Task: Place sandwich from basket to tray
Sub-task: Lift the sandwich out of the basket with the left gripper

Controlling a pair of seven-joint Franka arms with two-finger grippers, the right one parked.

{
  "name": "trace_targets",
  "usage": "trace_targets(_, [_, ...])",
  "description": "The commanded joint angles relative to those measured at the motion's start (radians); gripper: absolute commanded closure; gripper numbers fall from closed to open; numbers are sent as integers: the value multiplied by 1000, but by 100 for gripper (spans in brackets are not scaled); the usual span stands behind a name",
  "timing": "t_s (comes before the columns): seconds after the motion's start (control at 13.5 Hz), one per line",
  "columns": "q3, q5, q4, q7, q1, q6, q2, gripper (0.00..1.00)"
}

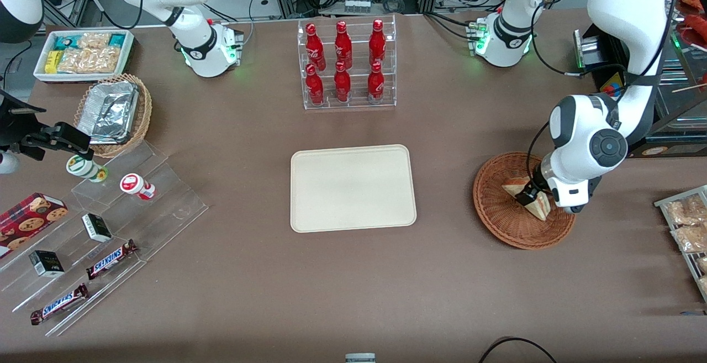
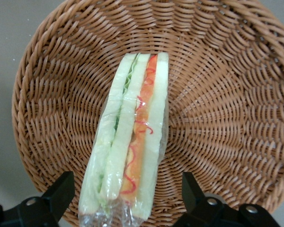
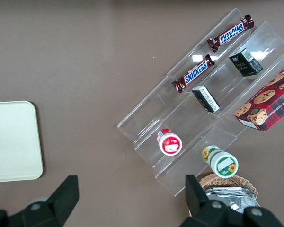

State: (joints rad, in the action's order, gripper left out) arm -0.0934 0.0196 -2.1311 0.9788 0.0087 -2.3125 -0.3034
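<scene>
Wicker basket [image 2: 236,118] holds unlabelled sandwich [image 2: 128,142]; gripper [image 2: 128,194] jaws straddle it.

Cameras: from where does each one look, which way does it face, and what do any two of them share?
Front view: high up, facing both arm bases, looking down on the table; the working arm's gripper hangs over the basket.
Left wrist view: on the working arm's wrist, looking down past open jaws at the sandwich in the basket.
Right wrist view: on the parked arm, looking down at snack shelves and a tray corner.
Shared: front and left wrist views both show sandwich and basket.
</scene>
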Motion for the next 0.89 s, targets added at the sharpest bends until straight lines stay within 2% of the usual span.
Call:
trace_targets(0.0, [-2, 58, -7, 27, -1, -21, -19, 0])
trace_targets(0.15, [-2, 62, -7, 27, 0, -21, -22, 2])
trace_targets(0.22, [-2, 62, -7, 34, 0, -21, -20, 21])
trace_targets(0.37, [-2, 62, -7, 41, 0, -15, -16, 91])
trace_targets(0.44, [-2, 62, -4, 41, 0, -10, -11, 100])
trace_targets(0.81, [-3, 60, 77, 32, 0, 86, -11, 100])
